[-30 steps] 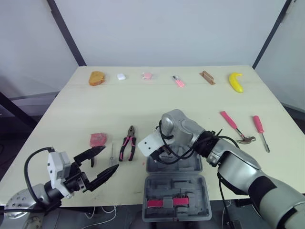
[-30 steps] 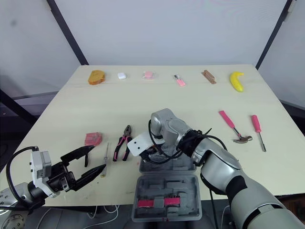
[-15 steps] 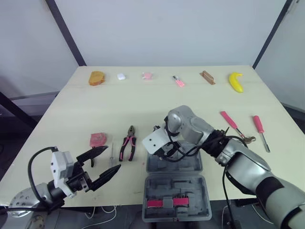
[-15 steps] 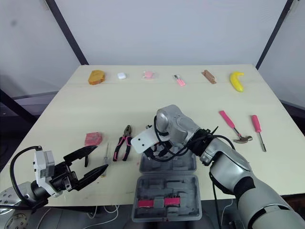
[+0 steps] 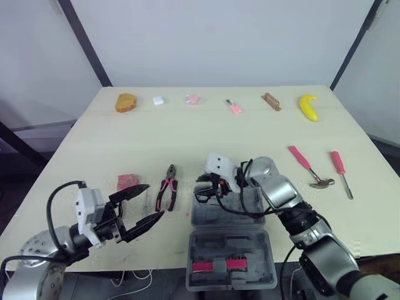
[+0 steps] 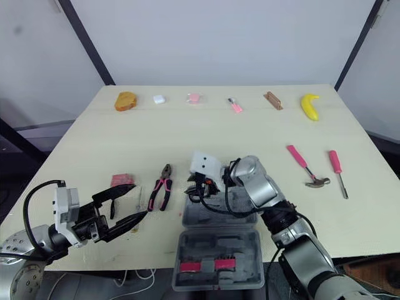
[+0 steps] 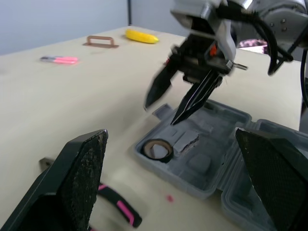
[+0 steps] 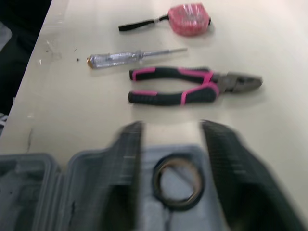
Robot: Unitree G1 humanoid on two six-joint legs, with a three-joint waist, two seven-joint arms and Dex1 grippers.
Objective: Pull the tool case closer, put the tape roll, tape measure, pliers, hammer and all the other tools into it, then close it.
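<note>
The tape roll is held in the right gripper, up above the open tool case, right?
No. The tape roll is not held: it lies in a pocket of the open tool case, with the right gripper open above it, as the left wrist view shows.

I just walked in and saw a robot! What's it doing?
It is packing tools into an open grey tool case. The tape roll is already inside, with the right gripper open just above it. The left gripper is open beside the pliers. The tape measure and hammer are on the table too.
</note>
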